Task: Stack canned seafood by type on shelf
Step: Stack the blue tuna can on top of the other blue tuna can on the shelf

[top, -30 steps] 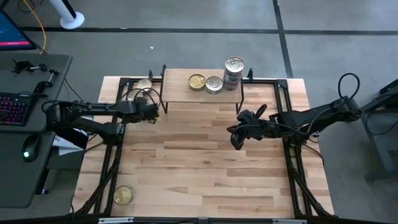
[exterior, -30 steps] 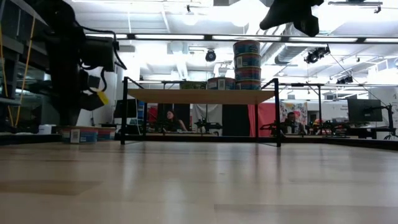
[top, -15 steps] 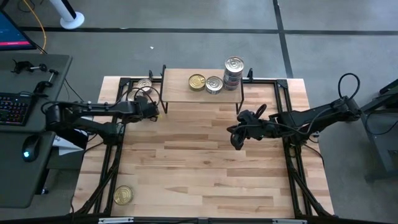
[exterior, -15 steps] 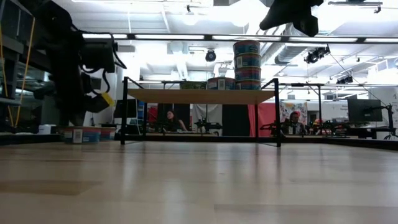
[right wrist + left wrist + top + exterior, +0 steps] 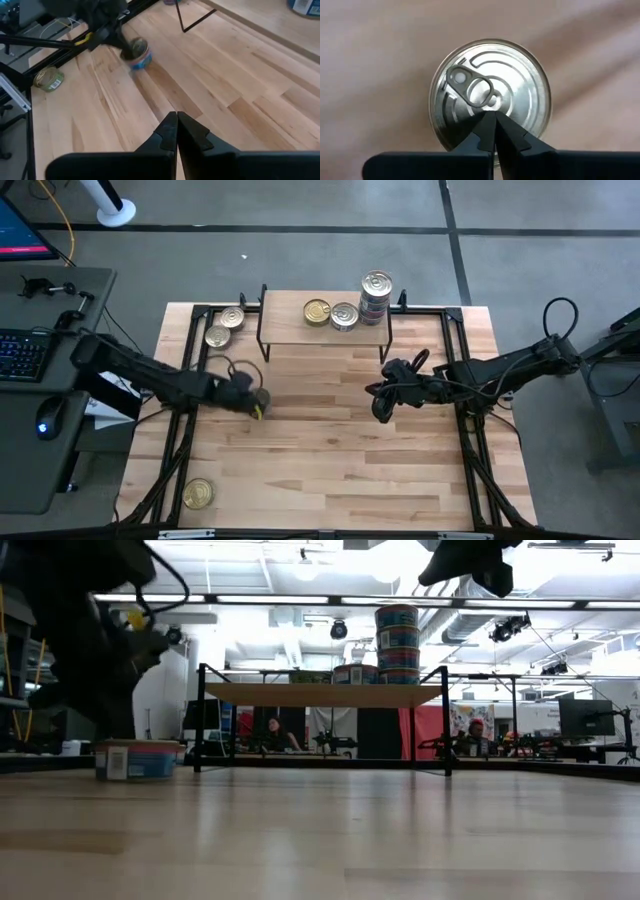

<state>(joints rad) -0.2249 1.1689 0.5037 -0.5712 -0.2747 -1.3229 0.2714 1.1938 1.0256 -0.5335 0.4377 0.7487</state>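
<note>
No readable labels. Left gripper [image 5: 493, 116] is pressing pinched closed on a silver-lidded tin [image 5: 490, 95], sliding it along; right gripper [image 5: 177, 120] is hanging closed, empty.

Left arm reaches low across the tabletop's left side, its hand [image 5: 256, 402] pointing down, fingers pressed together. Right arm hangs raised at mid-right, hand [image 5: 381, 408] closed.

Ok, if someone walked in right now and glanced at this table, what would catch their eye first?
Probably the tall stack of tins at the right end of the small shelf, with two single tins beside it. Next, the left pincer, shut, pressing on a silver tin out on the open table, left of centre. The right pincer hangs shut above the table in front of the shelf.
</note>
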